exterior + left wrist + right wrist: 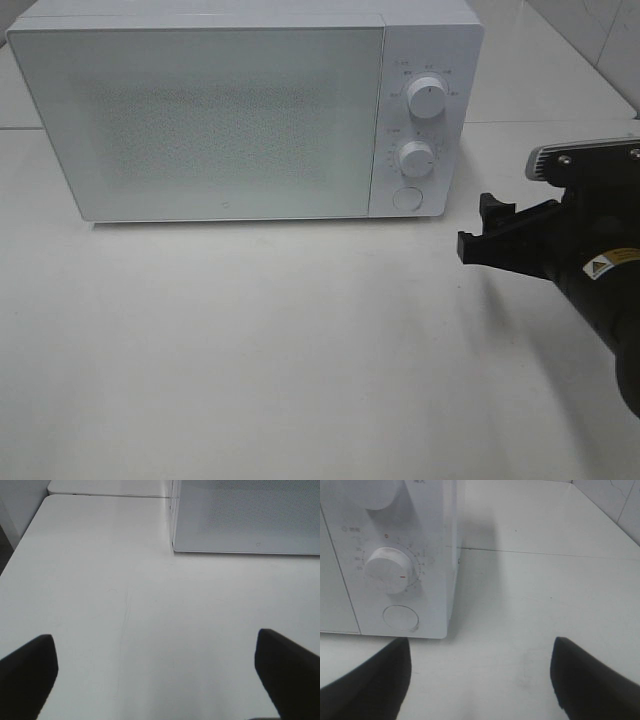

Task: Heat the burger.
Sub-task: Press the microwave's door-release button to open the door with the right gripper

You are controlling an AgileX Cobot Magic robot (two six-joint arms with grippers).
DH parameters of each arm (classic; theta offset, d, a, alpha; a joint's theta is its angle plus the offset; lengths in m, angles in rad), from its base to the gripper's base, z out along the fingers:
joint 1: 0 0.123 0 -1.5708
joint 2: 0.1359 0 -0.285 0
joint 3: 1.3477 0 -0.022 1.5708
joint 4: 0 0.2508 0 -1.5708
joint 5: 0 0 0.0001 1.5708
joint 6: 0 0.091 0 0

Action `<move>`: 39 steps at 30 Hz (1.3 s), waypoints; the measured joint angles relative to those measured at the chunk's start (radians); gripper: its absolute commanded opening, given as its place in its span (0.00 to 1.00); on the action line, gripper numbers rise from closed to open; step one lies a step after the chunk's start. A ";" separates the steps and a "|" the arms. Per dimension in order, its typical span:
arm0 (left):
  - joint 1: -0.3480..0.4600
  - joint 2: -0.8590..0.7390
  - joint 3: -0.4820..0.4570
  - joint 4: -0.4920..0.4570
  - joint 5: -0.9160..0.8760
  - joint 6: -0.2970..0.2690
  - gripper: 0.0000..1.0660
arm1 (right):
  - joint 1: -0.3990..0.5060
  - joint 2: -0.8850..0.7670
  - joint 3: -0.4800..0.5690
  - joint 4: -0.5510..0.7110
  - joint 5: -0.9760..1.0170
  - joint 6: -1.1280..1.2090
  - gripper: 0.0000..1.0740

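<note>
The microwave (pixel 200 120) stood at the back of the table (pixel 250 350) with its door shut, its two knobs (pixel 428 100) and round button (pixel 407 197) on the right side. The right gripper (pixel 477 225) hung above the table just right of the button, near that front corner, its jaws spread apart and holding nothing. The left gripper (pixel 155 680) showed only in its own wrist view, fingers (pixel 27 675) spread wide over bare table in front of the door, also empty. The burger appeared in no view, so its place could not be told.
</note>
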 measured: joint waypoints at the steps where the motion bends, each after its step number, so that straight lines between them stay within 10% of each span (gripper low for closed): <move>1: 0.000 0.000 0.000 0.000 0.000 0.000 0.94 | 0.031 0.018 -0.025 0.031 -0.009 -0.011 0.70; 17: 0.000 0.000 0.000 0.000 0.000 0.000 0.94 | 0.189 0.152 -0.188 0.164 -0.011 -0.080 0.70; 39: 0.000 0.000 0.000 0.000 0.000 0.000 0.94 | 0.190 0.168 -0.201 0.179 -0.012 0.161 0.68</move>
